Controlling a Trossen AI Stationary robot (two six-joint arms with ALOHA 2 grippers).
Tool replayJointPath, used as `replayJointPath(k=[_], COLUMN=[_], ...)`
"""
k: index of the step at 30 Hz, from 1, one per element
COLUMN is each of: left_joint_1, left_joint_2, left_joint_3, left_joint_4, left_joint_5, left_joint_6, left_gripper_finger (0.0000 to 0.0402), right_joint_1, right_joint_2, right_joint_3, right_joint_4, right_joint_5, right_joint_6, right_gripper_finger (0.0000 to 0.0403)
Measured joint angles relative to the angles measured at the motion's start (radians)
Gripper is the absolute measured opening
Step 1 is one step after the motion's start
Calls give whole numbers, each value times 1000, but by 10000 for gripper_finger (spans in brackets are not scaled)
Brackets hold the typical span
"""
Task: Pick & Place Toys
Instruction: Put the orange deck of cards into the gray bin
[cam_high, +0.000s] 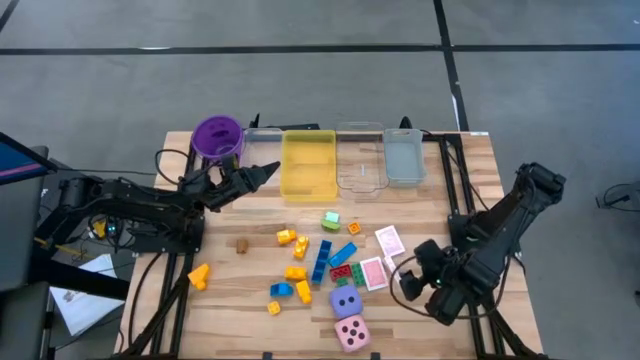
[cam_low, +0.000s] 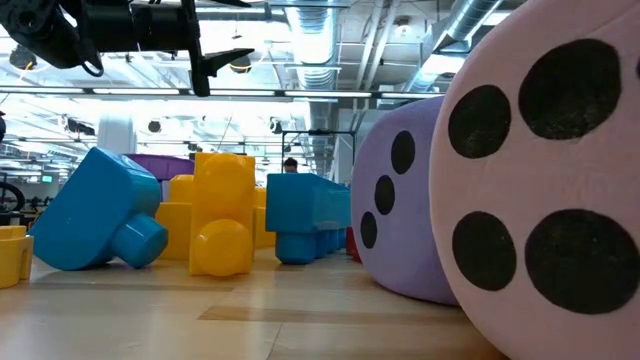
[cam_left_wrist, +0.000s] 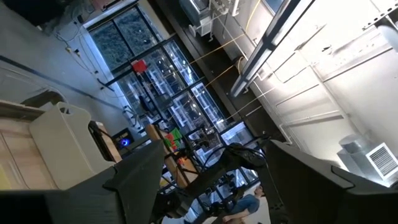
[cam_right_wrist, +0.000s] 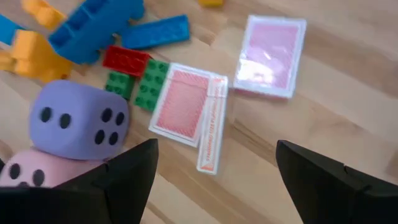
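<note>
Centrally on the wooden table (cam_high: 240, 300) lies the scatter of toys. A long blue brick (cam_high: 322, 260) has its long axis running roughly front to back; a second, flatter blue brick (cam_high: 343, 254) lies diagonally just right of it. Below these sit a red brick (cam_right_wrist: 126, 60) and green bricks (cam_right_wrist: 142, 84), touching one another. One pink-backed pack of playing cards (cam_high: 373, 273) lies beside the green bricks, long axis running roughly front to back, and a further pack of cards (cam_high: 389, 240) lies slightly apart, tilted. The purple die (cam_high: 346, 302) rests against the pink die (cam_high: 351, 333) at the front edge, with no long axis to report. Yellow and orange bricks (cam_high: 296, 272) spread to the left; one yellow brick (cam_high: 199, 275) lies well apart, and a green brick (cam_high: 330, 221) sits nearest the trays.

Along the far edge stand a purple cup (cam_high: 217, 138), a yellow tray (cam_high: 308, 164) and clear trays (cam_high: 362, 158).

The right gripper (cam_high: 410, 276) hovers just right of the cards, fingers spread and grasping nothing. The left gripper (cam_high: 262, 173) hangs between cup and yellow tray, fingers likewise apart and empty.
</note>
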Motion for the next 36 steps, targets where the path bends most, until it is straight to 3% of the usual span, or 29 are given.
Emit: replayJointPath(k=[4, 14, 22, 36], left_joint_1=[0, 0, 0, 0], left_joint_2=[0, 0, 0, 0], left_joint_3=[0, 0, 0, 0], left_joint_4=[0, 0, 1, 0], left_joint_5=[0, 0, 0, 0], left_joint_6=[0, 0, 0, 0], left_gripper_finger=[278, 278, 278, 278], right_joint_1=[-60, -209, -218, -260], right_joint_2=[0, 13, 60, 148], right_joint_3=[0, -12, -68, -69], right_joint_4=[5, 52, 199, 230], right_joint_5=[-91, -138, -192, -316], right_joint_6=[-14, -143, -215, -266], right_gripper_finger=[317, 317, 317, 317])
